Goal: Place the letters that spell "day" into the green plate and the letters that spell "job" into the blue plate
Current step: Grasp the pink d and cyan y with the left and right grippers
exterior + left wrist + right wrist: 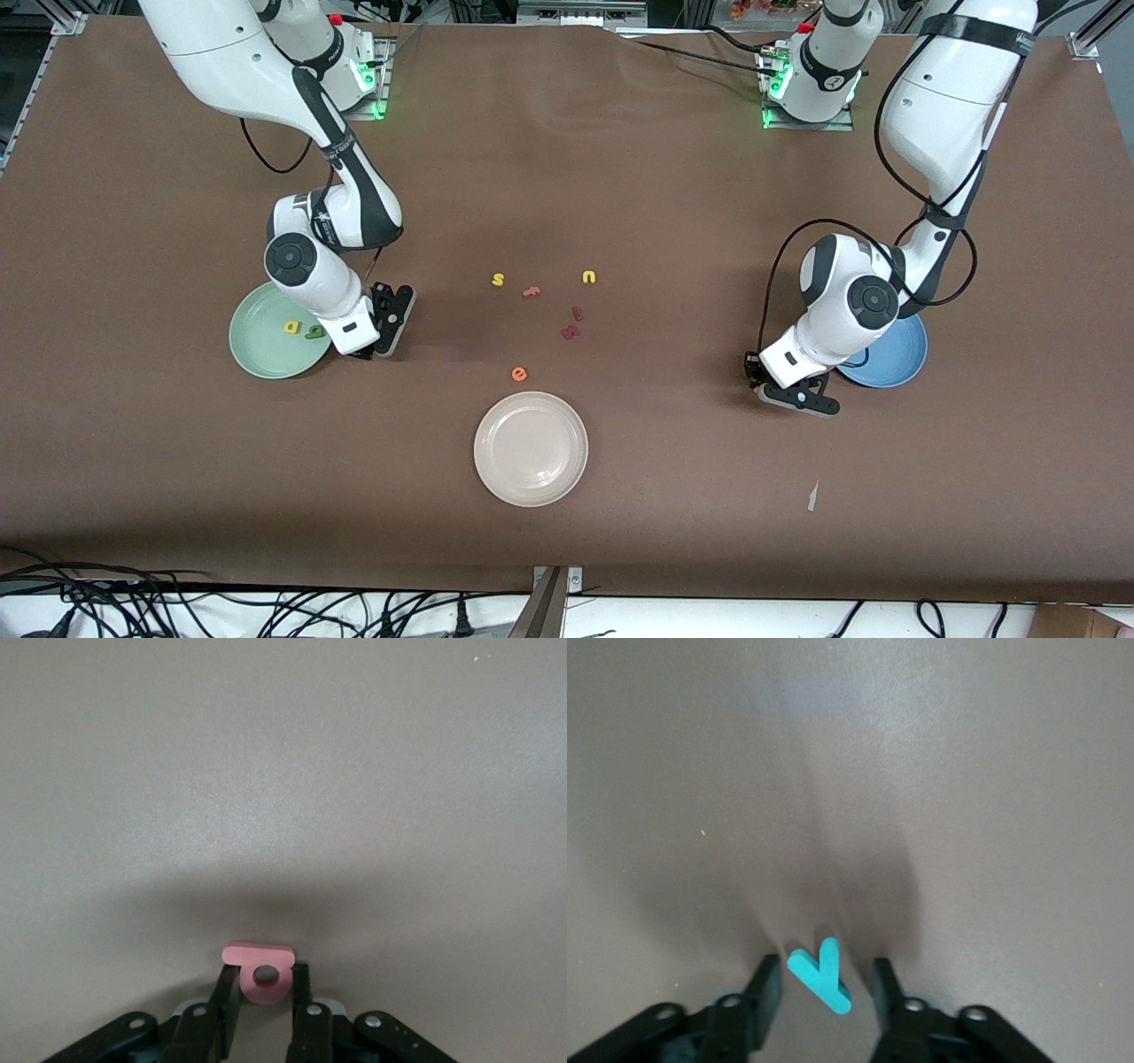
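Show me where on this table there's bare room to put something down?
Bare brown table lies between the green plate and the cream plate, and again between the cream plate and the blue plate. It is crowded just above the cream plate, where loose foam letters lie scattered.

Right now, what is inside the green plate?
The green plate holds a yellow "d" and a green "a". The right arm covers part of the plate's rim, hiding anything there.
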You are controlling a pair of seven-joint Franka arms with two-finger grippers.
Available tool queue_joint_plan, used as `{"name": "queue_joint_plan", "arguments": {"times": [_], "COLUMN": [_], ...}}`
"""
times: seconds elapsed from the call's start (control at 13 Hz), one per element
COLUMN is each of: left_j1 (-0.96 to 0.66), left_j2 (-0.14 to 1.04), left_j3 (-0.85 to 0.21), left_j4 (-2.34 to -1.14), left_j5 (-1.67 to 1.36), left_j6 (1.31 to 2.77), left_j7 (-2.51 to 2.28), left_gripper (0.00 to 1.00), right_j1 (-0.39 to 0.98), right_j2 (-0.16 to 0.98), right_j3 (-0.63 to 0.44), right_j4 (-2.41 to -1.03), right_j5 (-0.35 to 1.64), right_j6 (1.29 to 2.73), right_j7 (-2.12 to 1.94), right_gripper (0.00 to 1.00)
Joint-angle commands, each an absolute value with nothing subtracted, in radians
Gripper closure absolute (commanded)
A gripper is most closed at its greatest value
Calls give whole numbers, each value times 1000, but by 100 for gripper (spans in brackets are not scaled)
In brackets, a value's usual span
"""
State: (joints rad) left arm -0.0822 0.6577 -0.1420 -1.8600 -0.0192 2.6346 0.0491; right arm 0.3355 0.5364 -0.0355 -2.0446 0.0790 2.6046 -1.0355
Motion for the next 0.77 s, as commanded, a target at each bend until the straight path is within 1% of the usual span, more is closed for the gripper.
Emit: {"name": "queue_joint_plan", "arguments": {"times": [0.0, 0.08, 0.15, 0.23, 0.31, 0.38, 0.46, 0.62, 0.69], "left_j1": [-66, -52, -38, -20, 1, 18, 24, 66, 95], "left_j2": [576, 531, 487, 444, 401, 365, 335, 263, 230], "left_j3": [-130, -130, -130, -130, -130, -130, -129, -110, -110], "left_j4": [-1877, -1894, -1919, -1960, -2003, -2038, -2071, -2136, -2169], "left_j5": [-18, -20, -20, -20, -18, -18, -18, 15, 52], "left_j6": [2585, 2529, 2473, 2442, 2438, 2434, 2412, 2355, 2352], "left_j7": [64, 77, 89, 106, 132, 158, 175, 178, 181], "left_gripper": [88, 88, 88, 88, 88, 86, 86, 83, 83], "right_j1": [334, 336, 334, 336, 334, 336, 336, 334, 331], "right_j2": [543, 543, 543, 543, 543, 543, 543, 540, 537], "right_j3": [-34, -34, -34, -34, -34, -34, -34, -34, -35], "right_j4": [-2051, -2051, -2051, -2051, -2048, -2043, -2043, -2028, -2020], "right_j5": [75, 75, 75, 75, 75, 75, 75, 75, 77], "right_j6": [2615, 2615, 2615, 2615, 2615, 2614, 2614, 2603, 2586], "right_j7": [-1060, -1058, -1060, -1060, -1060, -1058, -1055, -1052, -1049], "right_gripper": [60, 63, 69, 73, 80, 84, 87, 99, 100]}}
